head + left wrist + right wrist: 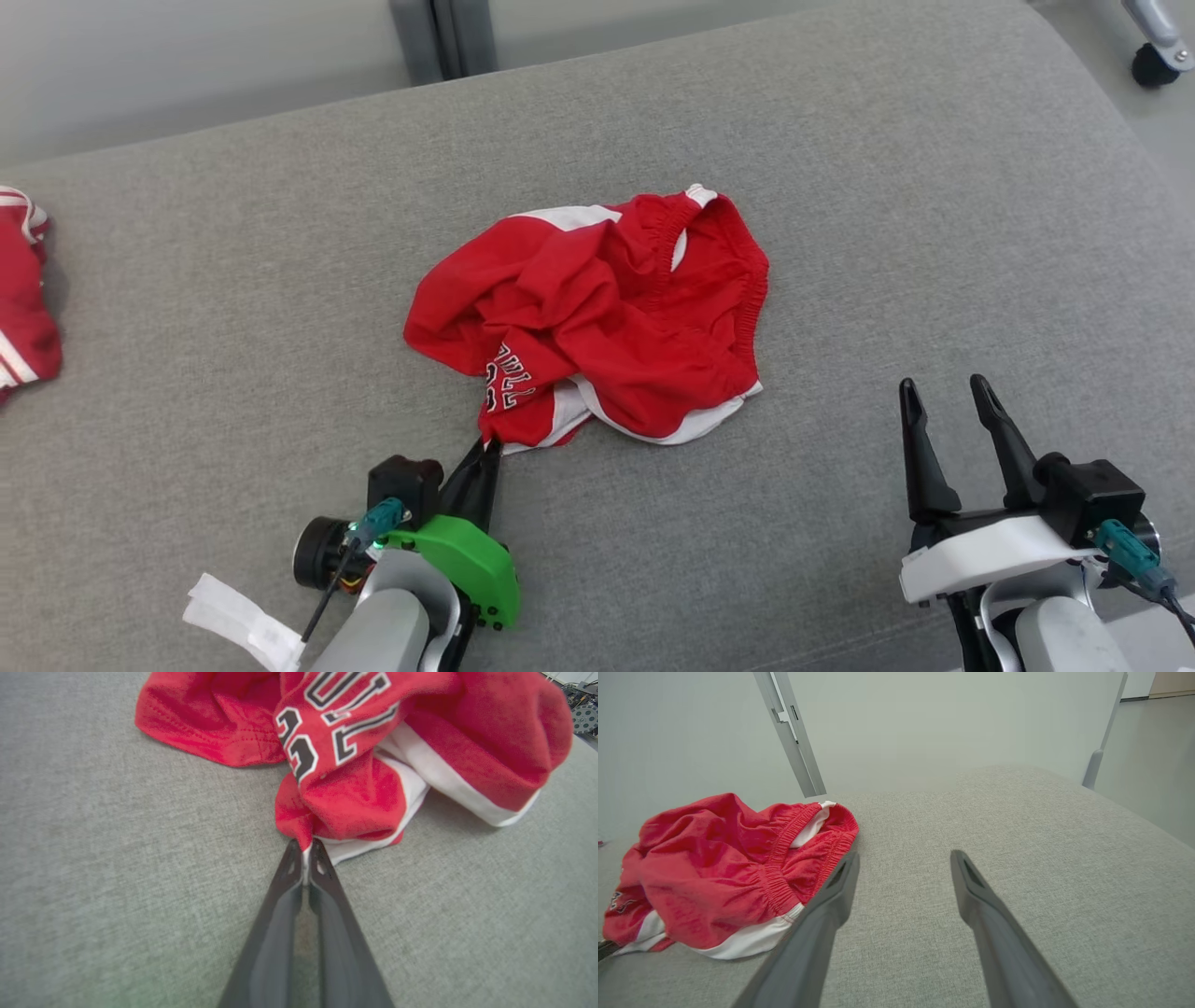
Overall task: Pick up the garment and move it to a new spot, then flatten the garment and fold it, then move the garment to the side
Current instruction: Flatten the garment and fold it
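Clamped tight w/ L gripper point(490, 448) point(306, 848) on near corner of shorts point(607, 308) point(355, 788) point(714, 872), at red cloth + white trim; fingers low, close to cushion point(840, 187). Holding nothing w/ R gripper point(943, 387) point(903, 858): spread wide over bare cushion, to right of shorts, not touching. Lying crumpled mid-cushion in a heap, elastic waistband at far right, lettering on side nearest L gripper. Further out, at far left edge in head view, 2nd red garment point(23, 289), well apart. Top right, off cushion, a caster point(1156, 65).
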Available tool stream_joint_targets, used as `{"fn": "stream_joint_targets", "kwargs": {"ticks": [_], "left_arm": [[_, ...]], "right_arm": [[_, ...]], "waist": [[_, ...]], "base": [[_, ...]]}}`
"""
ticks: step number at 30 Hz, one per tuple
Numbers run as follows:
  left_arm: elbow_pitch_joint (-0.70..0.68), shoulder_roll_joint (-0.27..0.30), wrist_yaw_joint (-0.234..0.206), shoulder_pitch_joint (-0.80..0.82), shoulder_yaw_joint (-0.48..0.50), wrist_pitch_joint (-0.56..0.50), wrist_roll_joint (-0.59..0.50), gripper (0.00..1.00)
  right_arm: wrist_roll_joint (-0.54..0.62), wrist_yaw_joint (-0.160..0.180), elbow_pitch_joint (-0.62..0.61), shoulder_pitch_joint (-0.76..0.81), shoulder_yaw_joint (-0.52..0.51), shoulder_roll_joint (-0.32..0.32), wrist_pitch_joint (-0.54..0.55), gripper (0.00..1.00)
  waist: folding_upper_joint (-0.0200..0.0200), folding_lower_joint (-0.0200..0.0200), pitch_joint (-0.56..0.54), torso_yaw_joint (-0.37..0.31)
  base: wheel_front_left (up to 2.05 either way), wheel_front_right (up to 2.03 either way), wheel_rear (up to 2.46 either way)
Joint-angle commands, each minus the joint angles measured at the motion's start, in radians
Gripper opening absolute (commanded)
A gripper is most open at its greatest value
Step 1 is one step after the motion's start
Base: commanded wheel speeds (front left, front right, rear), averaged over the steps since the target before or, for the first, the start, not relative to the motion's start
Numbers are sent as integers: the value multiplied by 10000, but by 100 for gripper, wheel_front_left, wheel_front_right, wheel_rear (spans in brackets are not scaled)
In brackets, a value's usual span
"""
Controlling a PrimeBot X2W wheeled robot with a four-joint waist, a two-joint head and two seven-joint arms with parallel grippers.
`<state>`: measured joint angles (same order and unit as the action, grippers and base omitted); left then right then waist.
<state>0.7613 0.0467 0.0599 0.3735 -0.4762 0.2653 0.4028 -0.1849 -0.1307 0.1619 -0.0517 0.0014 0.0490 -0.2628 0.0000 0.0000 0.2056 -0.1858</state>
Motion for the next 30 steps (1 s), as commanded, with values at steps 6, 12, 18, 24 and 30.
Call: {"fn": "stream_joint_targets", "kwargs": {"ticks": [6, 12, 18, 24, 30], "left_arm": [[-1226, 488, -312, -701, 730, -12, -289, 0], [-1780, 838, -506, -1247, 1325, -12, -308, 0], [-1353, 943, -499, -1422, 1778, -12, -142, 0], [-873, 829, -371, -1302, 2035, -12, -135, 15], [-1621, 680, -517, -1349, 2760, -12, -354, 100]], "right_arm": [[93, -1, 76, 71, -171, 26, -31, 100], [149, -1, 192, 163, -234, 26, -31, 100], [238, -1, 343, 143, -233, 26, -31, 100], [334, -1, 473, 84, -311, 26, -31, 100], [394, -1, 464, 137, -440, 26, -31, 100]], "waist": [[0, 0, -507, 949], [0, 0, -743, 1392], [0, 0, -777, 1483], [0, 0, -766, 1384], [0, 0, -854, 1351]], "base": [[0, 0, 0], [0, 0, 0], [0, 0, 0], [0, 0, 0], [0, 0, 0]]}}
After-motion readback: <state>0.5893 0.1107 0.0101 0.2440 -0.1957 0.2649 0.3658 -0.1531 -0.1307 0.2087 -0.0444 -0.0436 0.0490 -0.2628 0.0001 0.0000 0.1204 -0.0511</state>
